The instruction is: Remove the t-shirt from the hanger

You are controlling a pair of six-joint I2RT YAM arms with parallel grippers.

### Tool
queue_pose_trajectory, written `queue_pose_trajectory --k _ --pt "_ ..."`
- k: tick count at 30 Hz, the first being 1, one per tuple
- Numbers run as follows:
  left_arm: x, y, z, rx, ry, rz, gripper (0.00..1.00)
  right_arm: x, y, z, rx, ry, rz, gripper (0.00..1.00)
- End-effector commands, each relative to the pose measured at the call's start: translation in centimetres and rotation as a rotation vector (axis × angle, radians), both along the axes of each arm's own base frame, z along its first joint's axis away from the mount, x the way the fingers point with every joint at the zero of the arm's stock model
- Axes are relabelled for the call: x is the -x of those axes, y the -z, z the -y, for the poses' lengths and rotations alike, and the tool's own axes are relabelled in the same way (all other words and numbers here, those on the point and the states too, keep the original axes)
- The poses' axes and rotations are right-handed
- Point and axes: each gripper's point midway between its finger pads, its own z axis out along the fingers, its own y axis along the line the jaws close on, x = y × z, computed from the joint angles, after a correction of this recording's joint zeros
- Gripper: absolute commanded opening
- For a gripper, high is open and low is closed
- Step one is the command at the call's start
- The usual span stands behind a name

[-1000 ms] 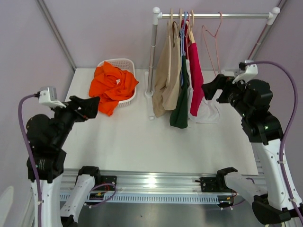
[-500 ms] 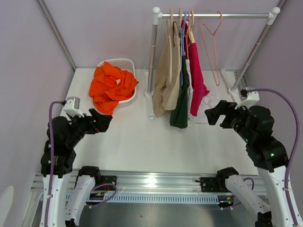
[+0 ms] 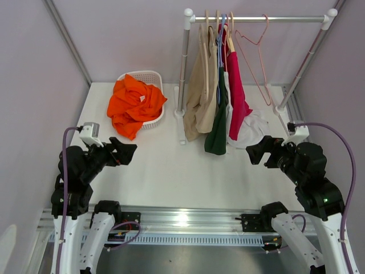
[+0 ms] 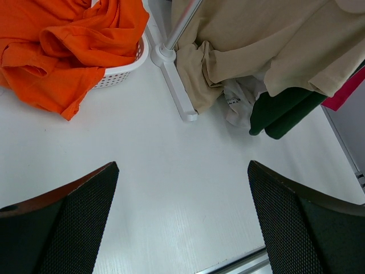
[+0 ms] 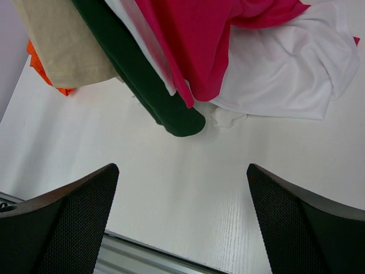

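**Shirts crowded on the rail, both claws idle**

Top middle of the overhead view: a chrome rail (image 3: pixel 285 19) carries a tight bunch of garments on hangers. From left to right they are a beige cotton t-shirt (image 3: pixel 199 85), a dark green t-shirt (image 3: pixel 218 123), a sliver of white fabric (image 5: pixel 142 45) and a magenta t-shirt (image 3: pixel 235 97). I cannot tell which one is meant.

Handling, as I judge it: light, limp knit that will stretch and drag instead of sliding, and the collar is likely to snag on the hanger's shoulders. Best purchase looks to be a pinch at the shoulder seam or hem, with the other claw steadying the hanger neck. The outer shirts, beige and magenta, look easiest to reach.

The left gripper (image 3: pixel 126 152) sits at lower left and the right gripper (image 3: pixel 253 153) at lower right. Both have jaws spread wide with nothing in them, well apart from the rack.

Around them:
- A bare pink wire hanger (image 3: pixel 250 68) hangs tilted on the rail, right of the magenta shirt.
- A crumpled white shirt (image 3: pixel 254 128) lies on the white table (image 3: pixel 171 171) under the magenta hem.
- A white plastic basket (image 3: pixel 149 74) heaped with orange cloth (image 3: pixel 134 103) sits at upper left.

In the way are the rack's upright post (image 3: pixel 183 68), just left of the beige shirt, and the neighbouring shirts pressing together.
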Motion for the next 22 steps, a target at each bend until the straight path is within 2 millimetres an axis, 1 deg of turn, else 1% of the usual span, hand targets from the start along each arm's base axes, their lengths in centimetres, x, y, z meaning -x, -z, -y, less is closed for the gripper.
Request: queue_pose_trajectory --k 1,3,11,22 --pt "-0.2 -0.25 0.16 -0.015 0.02 0.034 1.0 -0.27 -0.38 -0.62 -0.012 -0.027 0.013 1.0" --pt "-0.19 -0.54 0.13 -0.015 0.018 0.043 1.0 -0.27 -0.4 -0.53 -0.01 -0.024 0.018 0.99" --pt "-0.27 -0.63 0.0 -0.014 0.009 0.042 0.99 0.13 -1.0 -0.54 -0.024 -0.031 0.056 0.99" --pt "-0.35 -0.74 0.01 -0.018 0.011 0.045 0.99 -0.09 -0.63 -0.43 -0.022 -0.019 0.045 0.99"
